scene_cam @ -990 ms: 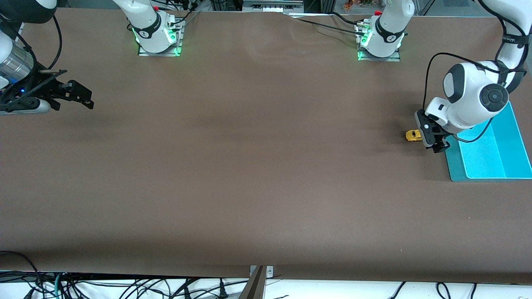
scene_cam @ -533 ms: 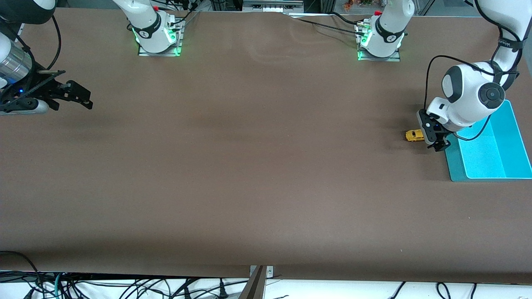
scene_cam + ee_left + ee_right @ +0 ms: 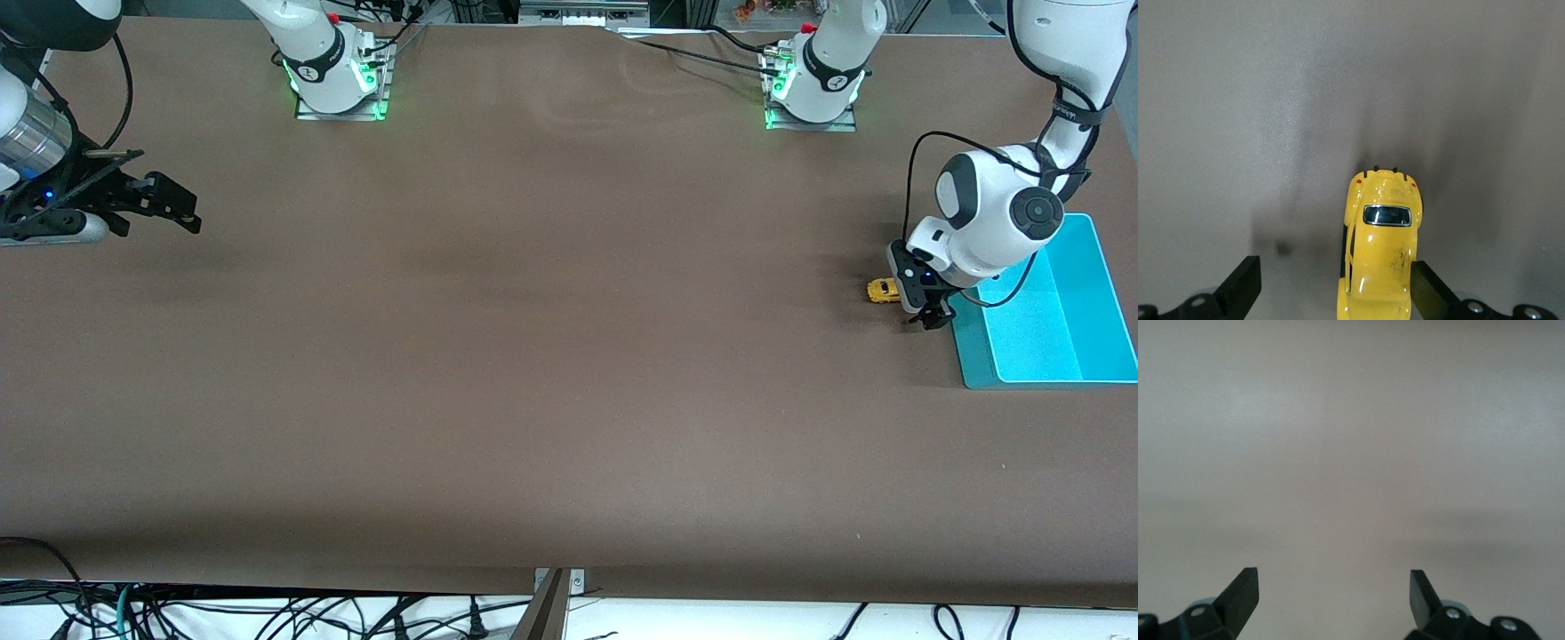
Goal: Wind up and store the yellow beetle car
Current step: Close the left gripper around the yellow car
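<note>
The yellow beetle car (image 3: pixel 1380 255) sits on the tabletop (image 3: pixel 533 356) between my left pincer (image 3: pixel 1331 283)'s spread fingers, off-centre, close against one finger, its long axis running straight out from my palm. My right pincer (image 3: pixel 160 206) waits, released, over the right arm's end of the tabletop.

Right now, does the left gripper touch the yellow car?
Cannot tell. In the left wrist view, one finger meets the yellow car edge; the other stands apart.

Yellow beetle car (image 3: pixel 883 290) (image 3: pixel 1379 253) (upright, on wheels) on the table

Even overhead light, soft shadows on the table (image 3: pixel 533 356), wrist views slightly hazy.
</note>
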`<state>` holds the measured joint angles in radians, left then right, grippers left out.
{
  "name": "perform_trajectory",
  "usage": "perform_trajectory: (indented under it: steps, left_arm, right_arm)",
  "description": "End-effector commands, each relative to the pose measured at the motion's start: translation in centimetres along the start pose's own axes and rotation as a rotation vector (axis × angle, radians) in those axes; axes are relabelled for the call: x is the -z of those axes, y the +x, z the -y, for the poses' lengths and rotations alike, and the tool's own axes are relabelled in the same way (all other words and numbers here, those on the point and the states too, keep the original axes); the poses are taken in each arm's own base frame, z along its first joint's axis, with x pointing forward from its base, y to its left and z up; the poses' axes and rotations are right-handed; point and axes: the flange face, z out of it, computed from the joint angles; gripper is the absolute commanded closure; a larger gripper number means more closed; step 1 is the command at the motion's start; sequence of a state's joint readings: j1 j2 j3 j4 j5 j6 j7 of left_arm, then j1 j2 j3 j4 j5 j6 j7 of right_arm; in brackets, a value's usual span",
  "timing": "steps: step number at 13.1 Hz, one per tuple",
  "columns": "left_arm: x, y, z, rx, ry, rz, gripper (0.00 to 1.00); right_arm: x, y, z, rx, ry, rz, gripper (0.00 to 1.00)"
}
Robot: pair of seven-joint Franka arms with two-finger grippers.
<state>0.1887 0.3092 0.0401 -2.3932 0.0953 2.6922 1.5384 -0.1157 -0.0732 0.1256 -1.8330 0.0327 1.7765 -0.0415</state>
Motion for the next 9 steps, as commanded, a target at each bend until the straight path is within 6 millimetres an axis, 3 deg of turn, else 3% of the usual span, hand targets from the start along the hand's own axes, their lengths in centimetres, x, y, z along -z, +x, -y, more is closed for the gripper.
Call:
perform_trajectory:
  steps: [1, 6, 9]
  left_arm:
    - [-0.2, 0.2, -0.4, -0.031, 0.014, 0.006, 0.00]
    - [3.1, 0.4, 0.2, -0.037, 0.022, 0.009, 0.00]
    - [3.0, 0.5, 0.1, -0.039, 0.017, 0.009, 0.00]
  right_arm:
    - [0.4, -0.3, 0.2, -0.005, -0.007, 0.005, 0.00]
    - [0.4, -0.3, -0.2, -0.008, -0.005, 0.006, 0.00]
    - [0.6, -0.5, -0.2, -0.001, -0.006, 0.003, 0.00]
